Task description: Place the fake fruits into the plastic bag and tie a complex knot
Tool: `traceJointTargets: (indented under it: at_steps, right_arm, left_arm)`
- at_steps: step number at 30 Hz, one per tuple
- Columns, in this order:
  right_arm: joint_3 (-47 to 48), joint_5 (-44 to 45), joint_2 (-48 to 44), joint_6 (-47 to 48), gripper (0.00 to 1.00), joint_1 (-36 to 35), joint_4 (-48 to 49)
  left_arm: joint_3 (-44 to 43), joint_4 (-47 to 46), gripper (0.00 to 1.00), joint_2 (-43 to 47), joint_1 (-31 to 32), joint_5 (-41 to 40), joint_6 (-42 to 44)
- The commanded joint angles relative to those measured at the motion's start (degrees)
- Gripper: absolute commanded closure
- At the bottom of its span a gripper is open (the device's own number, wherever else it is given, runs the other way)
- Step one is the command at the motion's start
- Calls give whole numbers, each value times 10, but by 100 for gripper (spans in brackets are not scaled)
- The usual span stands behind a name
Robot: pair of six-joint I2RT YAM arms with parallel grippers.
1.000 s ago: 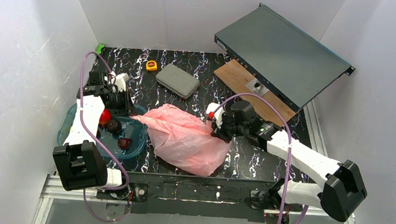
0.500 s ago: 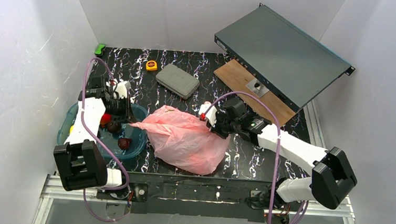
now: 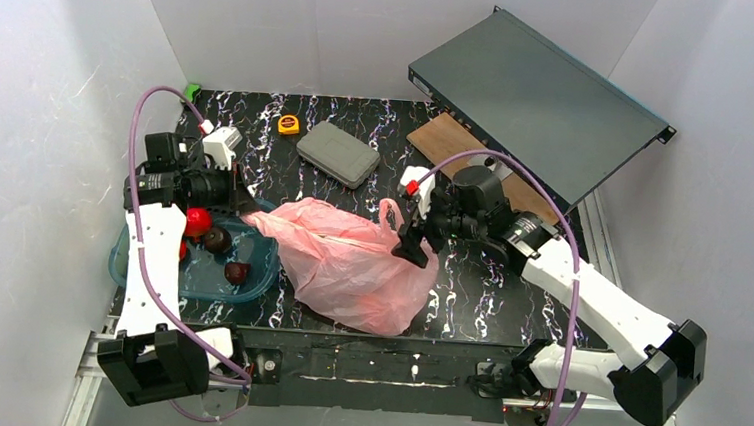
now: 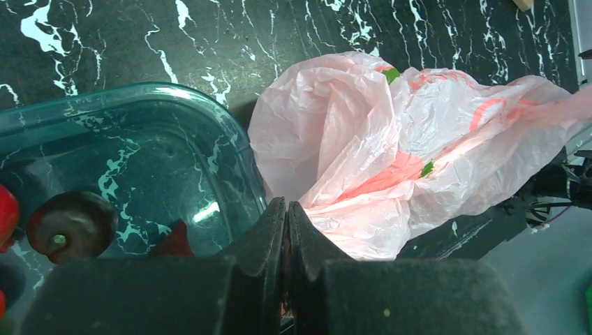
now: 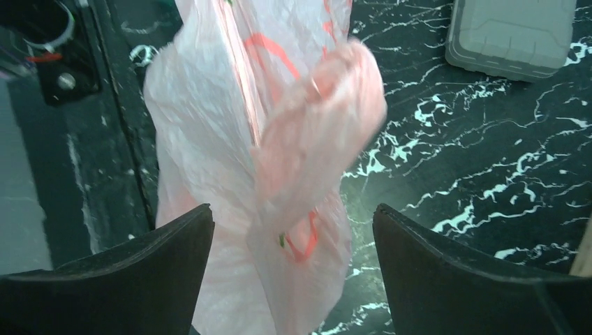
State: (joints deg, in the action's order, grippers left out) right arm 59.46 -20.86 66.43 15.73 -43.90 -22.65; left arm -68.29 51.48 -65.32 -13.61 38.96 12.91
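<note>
The pink plastic bag (image 3: 350, 261) lies crumpled in the middle of the table. My left gripper (image 3: 244, 202) is shut on the bag's left tip, just above the teal tub's (image 3: 264, 265) rim; a sliver of pink shows between its closed jaws (image 4: 287, 209). Fake fruits sit in the tub: a red one (image 3: 197, 222) and two dark maroon ones (image 3: 217, 240) (image 3: 237, 272). My right gripper (image 3: 413, 246) hangs open over the bag's right edge. A loose handle loop (image 5: 314, 139) stands between its fingers, untouched. No knot is in view.
A grey case (image 3: 337, 153), a yellow tape measure (image 3: 288, 124) and a small green object (image 3: 192, 91) lie at the back. A dark rack unit (image 3: 537, 94) rests tilted on a wooden board (image 3: 448, 143) at the back right. White walls enclose the table.
My right gripper has opened and let go of the bag's handle, which now stands loose. The left arm has risen, still holding the bag's tip.
</note>
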Motion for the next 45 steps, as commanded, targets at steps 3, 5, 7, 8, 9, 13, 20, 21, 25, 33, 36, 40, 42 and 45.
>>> traceJointTargets:
  at_steps: [3, 5, 7, 8, 9, 13, 20, 21, 25, 33, 36, 40, 42, 45]
  right_arm:
    - [48, -25, 44, -102, 11, 0, 32]
    - [55, -22, 60, -110, 14, 1, 37]
    - [63, -11, 74, -111, 19, 1, 42]
    - [67, -6, 80, -112, 24, 0, 43]
    - [70, 2, 82, -112, 35, 0, 41]
    - [94, 36, 51, -95, 99, 20, 22]
    - [87, -23, 22, -72, 99, 33, 13]
    - [85, -26, 21, -71, 99, 34, 11]
    - [87, -36, 16, -71, 99, 37, 12]
    - [76, -31, -2, -68, 99, 42, 21]
    - [80, -26, 3, -68, 99, 52, 36]
    - [95, -21, 23, -73, 99, 75, 60]
    - [109, -18, 40, -75, 99, 87, 70]
    - [131, -12, 74, -84, 99, 100, 86]
  left_arm:
    - [-18, 30, 100, 20, -2, 53, 7]
    - [-18, 30, 100, 24, -2, 58, 4]
    - [-20, 30, 100, 28, -1, 53, 2]
    - [-22, 32, 100, 29, -2, 49, 2]
    - [-26, 33, 100, 29, -1, 45, 2]
    - [-100, 88, 79, -9, -1, 47, 74]
    - [-230, 178, 2, -16, 74, 158, 349]
    - [-214, 147, 2, 4, 136, 142, 357]
    - [-99, -13, 2, 55, 320, 47, 315]
    - [-66, -101, 4, -81, 455, 91, 237]
    - [-21, -104, 6, -102, 491, 74, 264]
    - [56, -124, 33, -87, 532, 54, 283]
    - [109, -181, 59, -62, 553, 20, 255]
    - [194, -306, 95, -28, 597, -91, 186]
